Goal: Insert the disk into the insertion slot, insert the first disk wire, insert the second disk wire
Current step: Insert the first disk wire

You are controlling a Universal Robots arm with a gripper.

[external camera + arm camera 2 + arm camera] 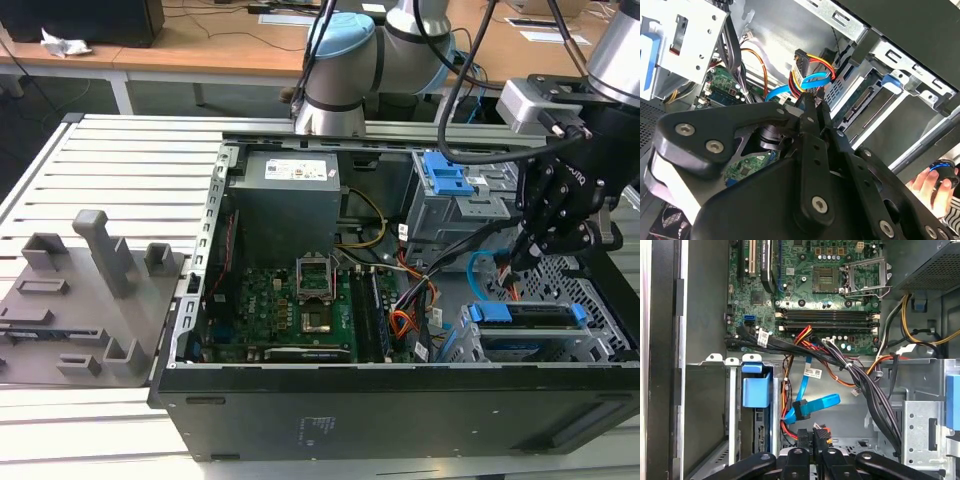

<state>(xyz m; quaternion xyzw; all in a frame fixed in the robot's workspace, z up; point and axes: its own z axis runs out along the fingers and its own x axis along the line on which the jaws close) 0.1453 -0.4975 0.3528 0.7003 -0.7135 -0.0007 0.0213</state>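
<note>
- Looking across the exterior view, an open computer case (400, 400) lies on a slatted metal counter (120, 170), with a grey moulded fixture (80, 300) at the frame's left.
- At the frame's right the arm's black claw (522, 262) hangs inside the case, just above the insertion slot (600, 305).
- The disk (525, 318) sits inside that slot at lower right, its blue carrier edge facing up.
- The second disk wire (478, 268) arcs as a light blue loop between the claw and the motherboard (290, 305). A taller cage with a blue latch (445, 180) stands behind.
- In the second wrist view the claw (812, 100) has its fingers drawn together, pinching the black plug end of the first disk wire (812, 62). Red, yellow and orange strands arch over it at upper centre.
- The second disk wire (812, 79) crosses just beneath that plug. The disk (863, 102) lies to the right, its connector edge facing the claw and apart from the plug.
- A person's hand (929, 181) shows at the lower right edge.
- In the first wrist view the claw (811, 432) rises from the bottom centre, fingertips nearly meeting.
- The disk (756, 392) stands at lower left. The first disk wire (785, 395) runs just beside it, and the second disk wire (820, 403) lies above the fingertips.
- The motherboard (825, 290) spans the upper frame.
</note>
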